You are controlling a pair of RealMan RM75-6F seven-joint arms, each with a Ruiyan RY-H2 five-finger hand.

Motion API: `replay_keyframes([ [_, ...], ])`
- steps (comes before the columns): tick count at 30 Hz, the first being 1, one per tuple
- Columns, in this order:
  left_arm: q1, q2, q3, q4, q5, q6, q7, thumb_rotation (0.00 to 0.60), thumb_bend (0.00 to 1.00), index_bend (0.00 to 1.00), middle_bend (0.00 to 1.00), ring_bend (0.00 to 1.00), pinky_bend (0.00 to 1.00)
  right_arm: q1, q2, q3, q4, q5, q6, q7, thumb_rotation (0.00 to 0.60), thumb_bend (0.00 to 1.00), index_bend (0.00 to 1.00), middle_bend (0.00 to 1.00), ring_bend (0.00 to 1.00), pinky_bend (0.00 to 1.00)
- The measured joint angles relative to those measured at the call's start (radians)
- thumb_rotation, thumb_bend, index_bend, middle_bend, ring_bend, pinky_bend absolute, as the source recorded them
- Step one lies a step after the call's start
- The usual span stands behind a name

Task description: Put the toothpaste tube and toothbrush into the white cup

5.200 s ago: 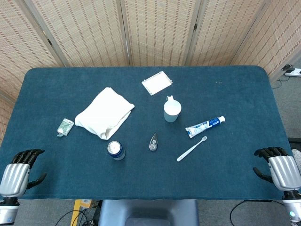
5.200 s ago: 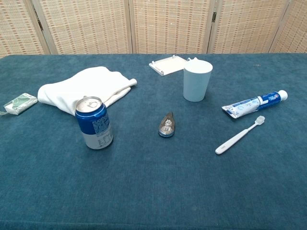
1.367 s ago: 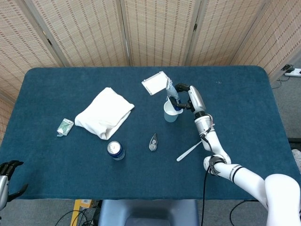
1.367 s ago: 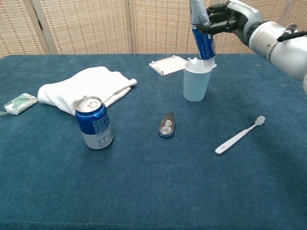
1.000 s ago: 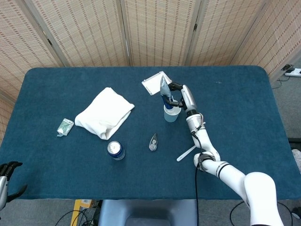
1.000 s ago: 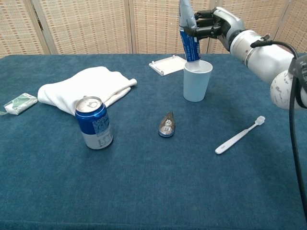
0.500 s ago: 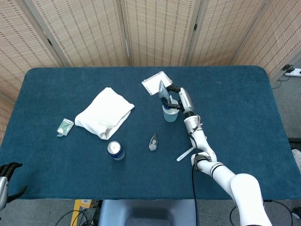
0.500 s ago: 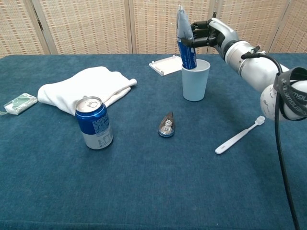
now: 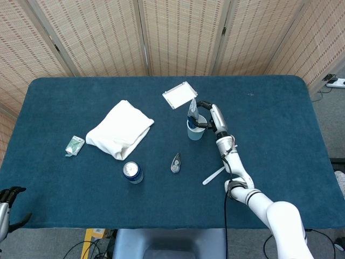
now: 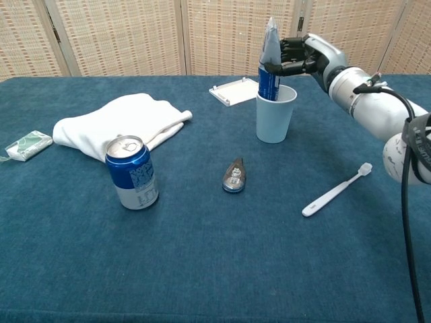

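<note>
The white cup stands upright right of the table's middle. The blue and white toothpaste tube stands in it, lower end inside and crimped end up. My right hand grips the tube's upper part from the right, above the cup's rim. The white toothbrush lies flat on the cloth, nearer me and right of the cup. My left hand shows only at the lower left corner of the head view, fingers apart and holding nothing.
A blue drink can stands front left. A folded white towel lies behind it, a green packet at far left. A small clear dispenser lies before the cup and a white lid behind it.
My right hand has lowered the tube further into the cup and set it more upright. The cup has shifted slightly. The left hand has moved a little.
</note>
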Motion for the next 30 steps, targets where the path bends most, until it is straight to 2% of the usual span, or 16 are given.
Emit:
replay_keyframes([
  [14,-0.004,0.002,-0.002,-0.011,0.004,-0.003,0.014,0.600,0.27,0.28,0.26,0.22,0.23,-0.023,0.011,-0.025,-0.005,-0.017,0.012,0.020,0.600,0.20,0.26,0.35,0.14,0.11],
  [18,-0.004,0.001,-0.002,-0.010,0.004,-0.003,0.014,0.600,0.27,0.28,0.26,0.22,0.23,-0.030,0.018,-0.031,-0.009,-0.026,0.033,0.018,0.600,0.17,0.12,0.27,0.09,0.07],
  [21,-0.005,0.002,-0.003,-0.010,0.005,-0.001,0.013,0.600,0.27,0.28,0.26,0.22,0.23,-0.039,0.029,-0.037,-0.020,-0.036,0.064,0.013,0.600,0.17,0.07,0.20,0.06,0.05],
  [26,-0.005,0.002,-0.004,-0.009,0.005,-0.001,0.013,0.600,0.27,0.28,0.26,0.22,0.23,-0.071,0.064,-0.045,-0.065,-0.055,0.150,-0.006,0.600,0.17,0.07,0.14,0.04,0.02],
  [30,-0.010,-0.001,-0.006,-0.008,0.005,-0.006,0.014,0.600,0.27,0.28,0.26,0.22,0.23,-0.116,0.106,-0.054,-0.138,-0.073,0.252,-0.063,0.600,0.27,0.08,0.21,0.04,0.02],
])
